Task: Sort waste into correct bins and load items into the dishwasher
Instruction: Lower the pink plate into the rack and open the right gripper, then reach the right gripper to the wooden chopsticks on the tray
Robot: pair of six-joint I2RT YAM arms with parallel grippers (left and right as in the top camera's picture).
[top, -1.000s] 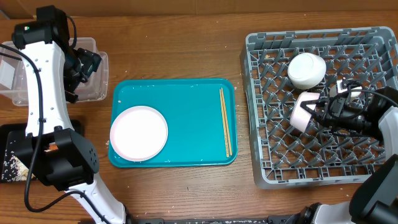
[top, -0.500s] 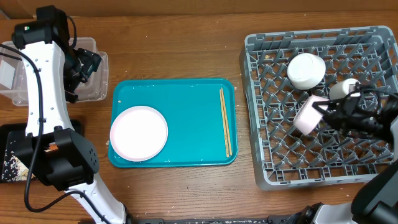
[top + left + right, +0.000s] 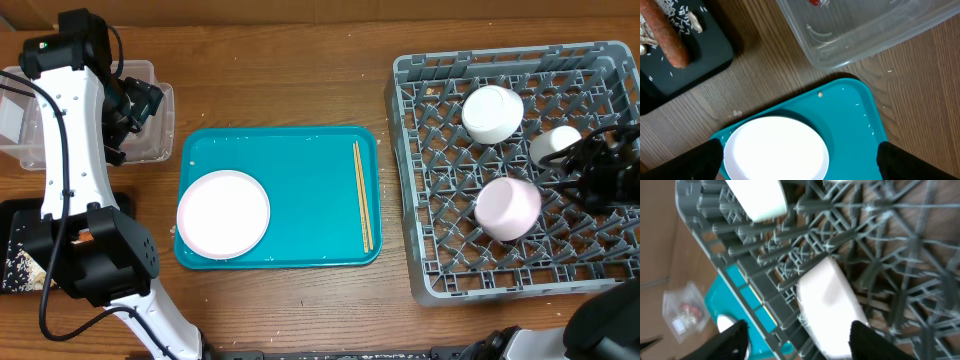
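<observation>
1. We see the left gripper point(image 3: 799, 152) with its jaws spread wide and nothing between its fingers point(image 3: 705, 160)
2. Directly under that gap lies the white plate point(image 3: 776, 150), sitting in a corner of the teal tray point(image 3: 860, 115)
3. Ahead of these jaws, on the bare wood past the tray's edge, stands the clear tub point(image 3: 865, 25), with a red scrap point(image 3: 815, 2) inside it at the top edge of the view
4. Ahead and off toward the finger on the picture's left sits the black tray point(image 3: 700, 55); the orange stick point(image 3: 672, 37) lies on it among scattered white grains point(image 3: 682, 12)
5. The right gripper point(image 3: 799, 326) also has its jaws apart, clamped on nothing, and it hangs over the grey dish rack point(image 3: 430, 180)
6. Just ahead of these jaws, in line with the gap, a white bowl point(image 3: 830, 305) rests on the pegs; from overhead we see open space between it and the gripper
7. The small white cup point(image 3: 553, 145) stands just beside the right jaws, and a second white bowl point(image 3: 493, 112) sits farther off in the rack
8. The chopsticks point(image 3: 362, 195) lie side by side on the teal tray along its rack-side edge, well apart from both pairs of jaws
</observation>
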